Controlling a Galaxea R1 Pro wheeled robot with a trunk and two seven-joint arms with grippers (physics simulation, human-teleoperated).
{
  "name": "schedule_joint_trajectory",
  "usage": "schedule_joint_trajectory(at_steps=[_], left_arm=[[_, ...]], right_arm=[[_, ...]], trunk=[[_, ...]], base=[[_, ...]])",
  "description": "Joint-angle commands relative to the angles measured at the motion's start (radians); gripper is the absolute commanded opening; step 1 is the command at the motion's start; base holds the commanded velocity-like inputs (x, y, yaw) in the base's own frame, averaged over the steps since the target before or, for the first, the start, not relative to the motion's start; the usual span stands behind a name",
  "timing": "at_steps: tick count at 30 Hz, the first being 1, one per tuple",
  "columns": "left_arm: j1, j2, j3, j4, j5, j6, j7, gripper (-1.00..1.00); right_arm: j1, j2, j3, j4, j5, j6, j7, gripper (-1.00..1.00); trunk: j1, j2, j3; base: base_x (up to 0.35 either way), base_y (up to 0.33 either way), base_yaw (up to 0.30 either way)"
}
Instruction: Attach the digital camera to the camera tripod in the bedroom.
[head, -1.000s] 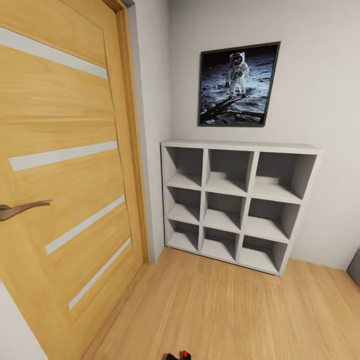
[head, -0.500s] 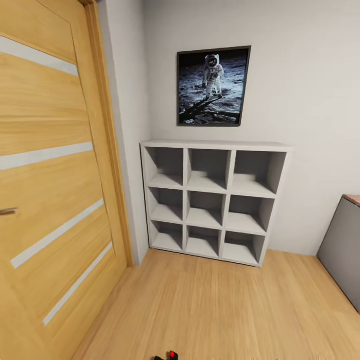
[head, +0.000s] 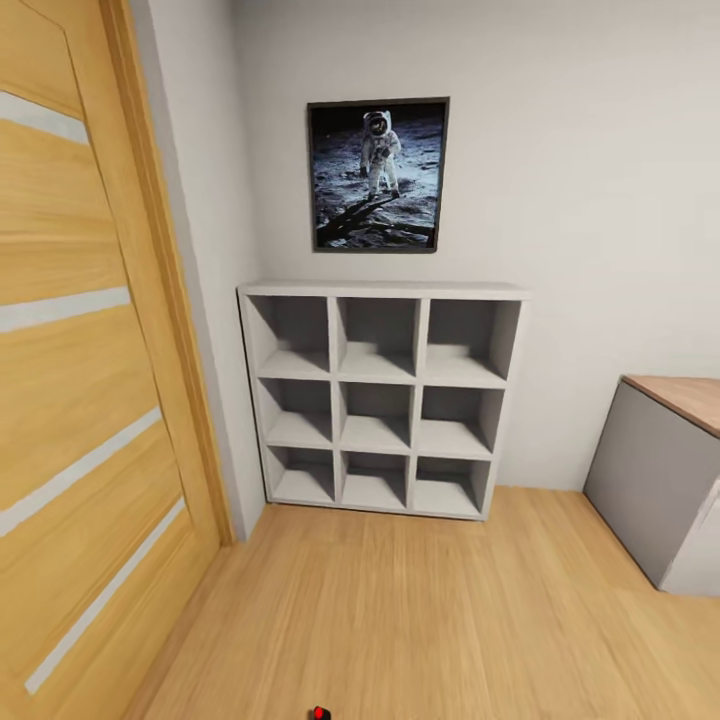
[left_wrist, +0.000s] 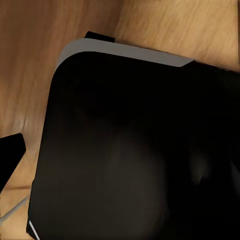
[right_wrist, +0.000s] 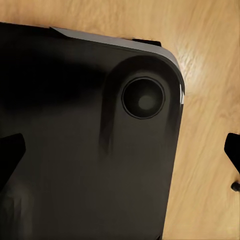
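pale grey bedroom walls (head: 600, 200) and light wood floor (head: 430, 620) surround a grey cube shelf (head: 380, 395); small black digital camera's red button (head: 319, 713) peeks low. tripod unreached; both hands empty.

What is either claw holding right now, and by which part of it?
Neither is holding anything. Both wrist views look down on the robot's black base over the wood floor, with only dark finger tips at the picture edges and nothing between them.

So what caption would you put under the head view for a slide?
Bedroom corner: grey cube shelf under an astronaut picture, wooden door at left, desk at right, light wood floor.
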Motion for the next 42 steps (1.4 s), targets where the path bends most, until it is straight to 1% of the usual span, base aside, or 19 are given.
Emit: schedule_joint_trajectory(at_steps=[1, 35, 42], left_arm=[[0.000, 0.000, 0.003, 0.000, 0.004, -0.002, 0.000, 1.00], [0.000, 0.000, 0.003, -0.001, 0.004, -0.002, 0.000, 1.00], [0.000, -0.001, 0.004, -0.002, 0.005, -0.002, 0.001, 1.00]], right_arm=[[-0.001, 0.000, -0.002, 0.002, 0.009, -0.004, -0.001, 1.00], [-0.001, -0.001, -0.002, 0.002, 0.010, -0.004, -0.001, 1.00], [-0.001, -0.001, -0.001, 0.002, 0.011, -0.004, -0.002, 1.00]], trunk=[[0.000, 0.000, -0.001], [0.000, 0.000, -0.001], [0.000, 0.000, -0.001]], base=[[0.000, 0.000, -0.247], [0.000, 0.000, -0.247], [0.000, 0.000, -0.119]])
